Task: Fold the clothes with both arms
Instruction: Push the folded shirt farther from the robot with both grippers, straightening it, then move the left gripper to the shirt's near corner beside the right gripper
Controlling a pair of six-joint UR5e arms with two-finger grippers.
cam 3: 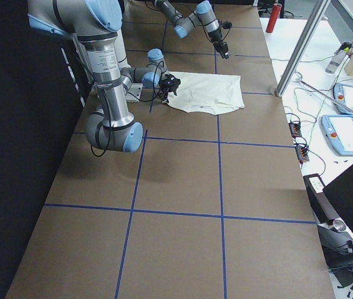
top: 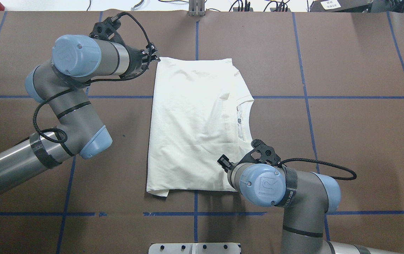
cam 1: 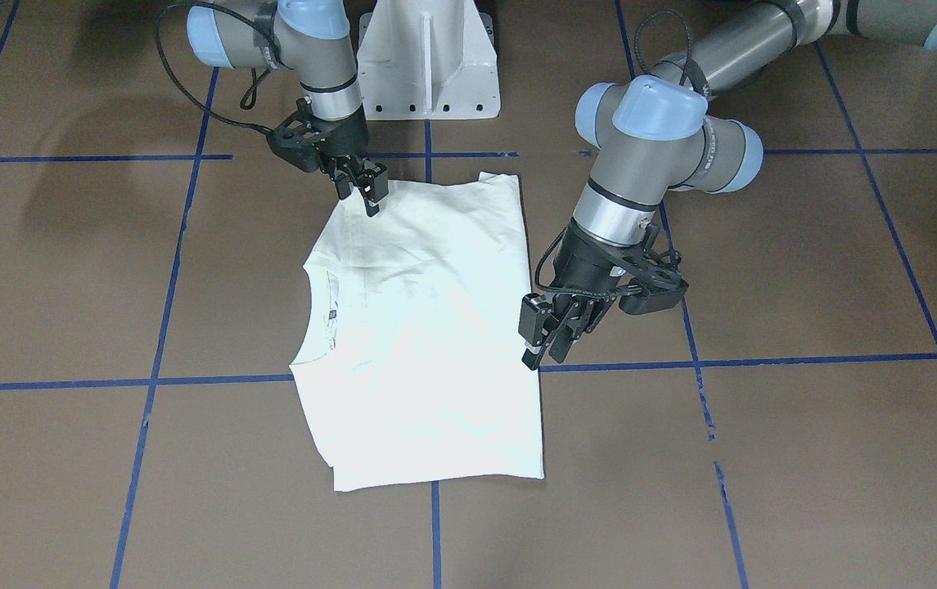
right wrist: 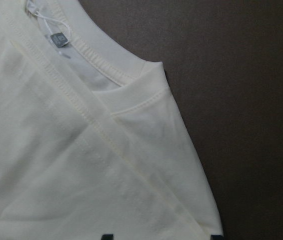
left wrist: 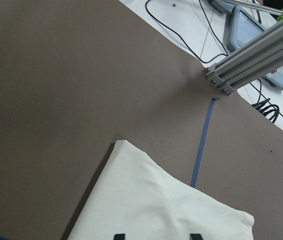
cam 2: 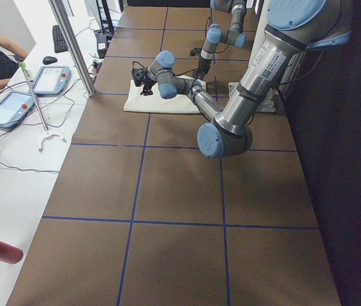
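The cream-white T-shirt (cam 1: 427, 343) lies flat on the brown table with its sleeves folded in. Its print is hidden, and its ribbed neckline (top: 248, 120) points to the robot's right. My left gripper (top: 153, 56) is open and empty. It hovers at the shirt's far left corner, which shows in the left wrist view (left wrist: 156, 205). My right gripper (top: 223, 163) is open and empty, low over the near right shoulder of the shirt (right wrist: 146, 115). The front-facing view shows the left gripper (cam 1: 546, 339) raised and the right gripper (cam 1: 368, 190) at the cloth's edge.
The white pedestal (cam 1: 427, 65) stands at the robot's side of the table. Blue tape lines (top: 196, 213) grid the brown table. An aluminium post (left wrist: 246, 60) stands at the far edge. Tablets are beyond that edge.
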